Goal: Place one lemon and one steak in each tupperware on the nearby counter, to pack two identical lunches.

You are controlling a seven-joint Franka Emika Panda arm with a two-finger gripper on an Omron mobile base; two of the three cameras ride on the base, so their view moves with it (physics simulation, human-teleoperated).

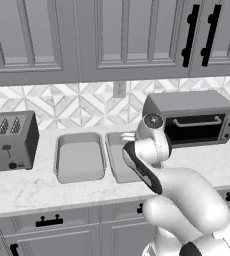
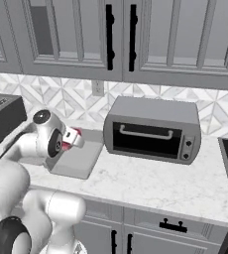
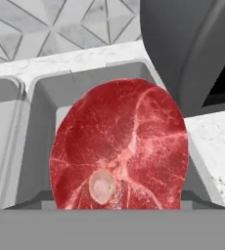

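My gripper (image 2: 75, 136) sits in the middle left of the right base view, over a grey tray. It is pinching the flat round red steak (image 3: 120, 146) with white lines of fat. My fingers are held apart by the meat, and I cannot see their tips behind it.

In the hand view the steak is big and close, in the middle of the frame. It is deep red with pale pink streaks and a small round pale bone spot near the bottom. In the right base view I see just a bit of red and pink poking out by my hand.

Under the steak is the shallow grey tupperware tray with rounded corners (image 3: 41, 122). The steak hangs above it. I cannot tell if the meat touches the tray floor.

A second grey tupperware tray just like it (image 1: 79, 157) sits just beside it, in the middle left of the left base view. Both trays rest on the white marble-look counter (image 2: 155, 181).

A grey toaster oven with a dark door (image 2: 153, 130) stands to the right of the trays. A grey toaster (image 1: 9, 140) stands at the left edge of the left base view.
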